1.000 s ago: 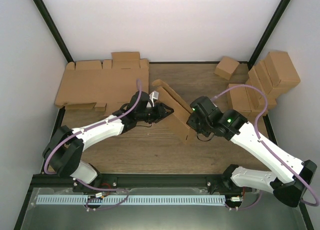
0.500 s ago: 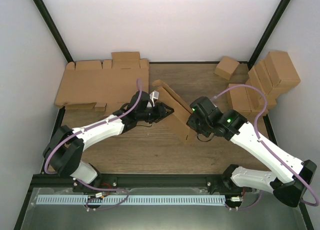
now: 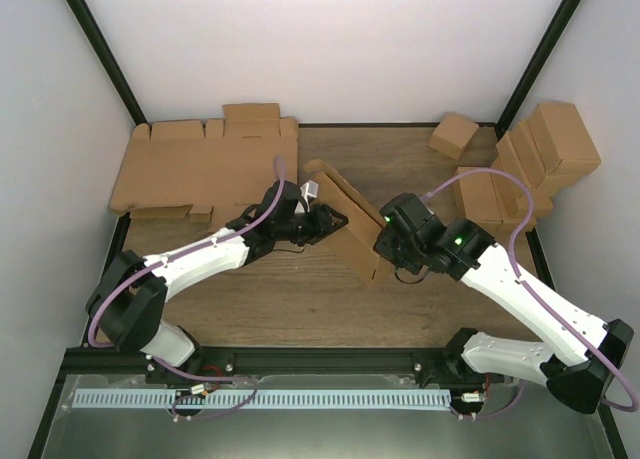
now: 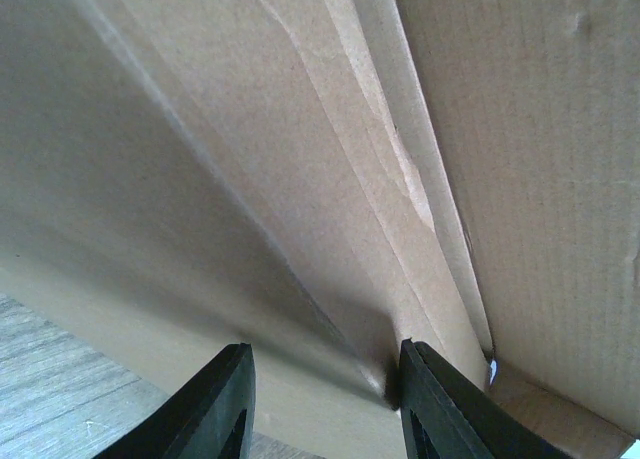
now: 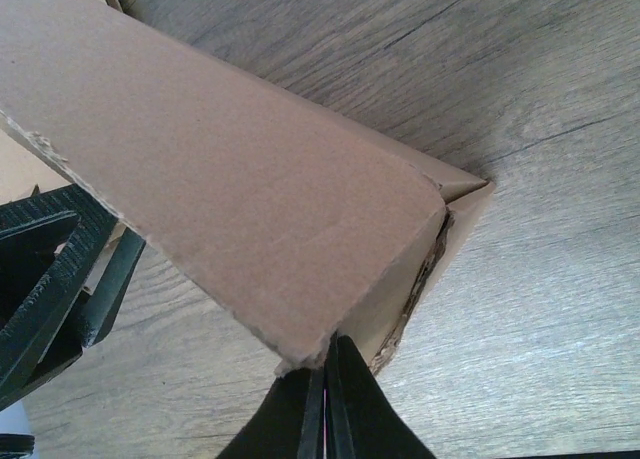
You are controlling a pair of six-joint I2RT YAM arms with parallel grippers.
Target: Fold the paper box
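Paper box (image 3: 352, 241) stands half-formed and tilted on the middle of the table (image 3: 300, 314), between the two arms, its walls raised but not locked. The left gripper (image 4: 324, 364) has its jaws partly apart with nothing between them, tips against a crease. The right gripper (image 5: 325, 357) is closed tight at the ragged lower corner of a wall; whether it pinches cardboard I cannot tell. To fold well, I judge the left should brace the crease while the right turns the wall squarely along its score without crushing the corner. Nothing shows inside the box. The ready-made boxes (image 3: 540, 159) at the right are closed, their contents hidden.
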